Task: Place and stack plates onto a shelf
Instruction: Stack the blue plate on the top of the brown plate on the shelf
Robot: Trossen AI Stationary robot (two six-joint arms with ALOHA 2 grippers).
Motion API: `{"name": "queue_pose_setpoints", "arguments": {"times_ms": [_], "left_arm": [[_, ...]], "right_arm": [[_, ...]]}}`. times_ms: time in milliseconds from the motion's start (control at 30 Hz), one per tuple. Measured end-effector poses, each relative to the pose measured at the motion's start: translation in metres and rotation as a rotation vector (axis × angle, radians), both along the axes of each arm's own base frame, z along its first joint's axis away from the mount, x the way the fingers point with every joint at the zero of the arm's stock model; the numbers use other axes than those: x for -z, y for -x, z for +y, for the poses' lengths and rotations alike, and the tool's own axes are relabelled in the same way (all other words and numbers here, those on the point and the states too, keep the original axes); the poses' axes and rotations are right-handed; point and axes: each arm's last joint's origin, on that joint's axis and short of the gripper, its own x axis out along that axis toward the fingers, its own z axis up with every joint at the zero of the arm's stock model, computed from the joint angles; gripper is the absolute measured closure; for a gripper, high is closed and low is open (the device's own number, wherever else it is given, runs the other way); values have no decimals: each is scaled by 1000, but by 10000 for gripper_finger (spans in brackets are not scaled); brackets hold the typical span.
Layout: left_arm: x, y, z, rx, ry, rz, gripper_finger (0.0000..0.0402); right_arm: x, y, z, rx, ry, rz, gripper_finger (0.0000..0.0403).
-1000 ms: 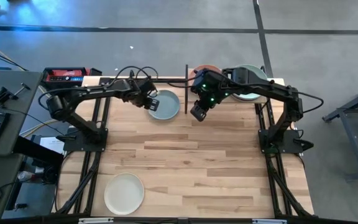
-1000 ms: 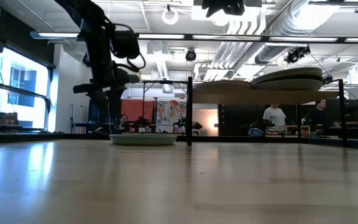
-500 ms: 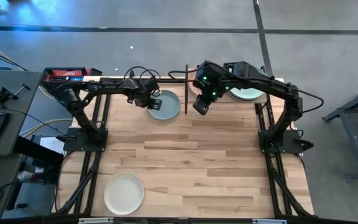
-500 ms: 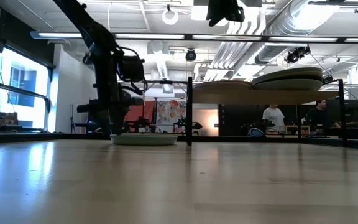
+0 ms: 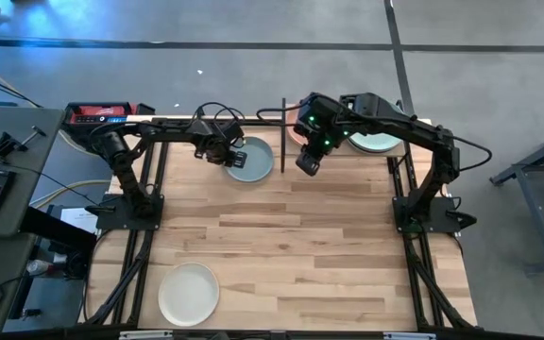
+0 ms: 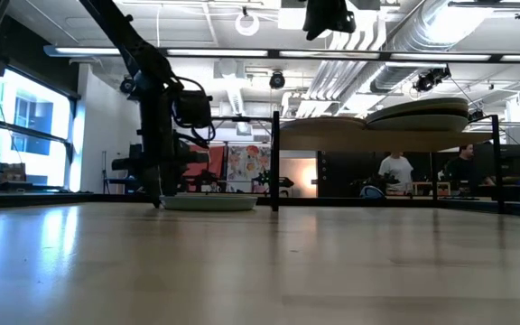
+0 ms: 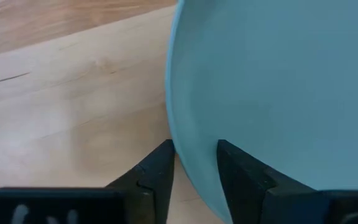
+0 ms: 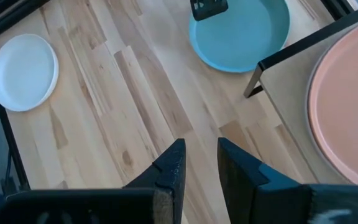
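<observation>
At twelve o'clock on the bench (image 5: 291,246), seen from above, the light blue plate (image 5: 253,160) is found lying flat on the wood, just beside the black post at the nine o'clock end of the shelf (image 5: 340,142). The left gripper (image 5: 223,154) is set at the plate's nine o'clock rim; in the left wrist view its jaws are seen straddling that rim, one finger (image 7: 151,180) on the wood outside and one inside the plate (image 7: 272,93), spread slightly and not shown pressed against it. The right gripper (image 5: 306,163) is held above the bench at the shelf's nine o'clock corner, its jaws a little apart and pinching nothing. On the shelf a pink plate (image 8: 347,106) is lying, with a mint green plate (image 5: 382,138) at three o'clock of it, partly hidden by the right arm. A pale white plate (image 5: 189,294) is lying well apart, toward seven o'clock on the bench.
</observation>
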Motion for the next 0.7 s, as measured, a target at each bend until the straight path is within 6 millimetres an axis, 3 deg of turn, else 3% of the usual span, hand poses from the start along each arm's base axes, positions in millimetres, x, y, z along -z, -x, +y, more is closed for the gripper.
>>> {"name": "queue_pose_setpoints", "arguments": {"times_ms": [333, 500, 700], "left_arm": [[0, -1, 1, -10, -4, -16, 391], [-4, 1, -2, 11, -1, -10, 396], [-26, 9, -10, 50, -14, -5, 400]], "right_arm": [[1, 1, 0, -19, 7, 15, 332], [1, 1, 0, -19, 7, 15, 332], [1, 1, 1, -21, 6, 14, 332]]}}
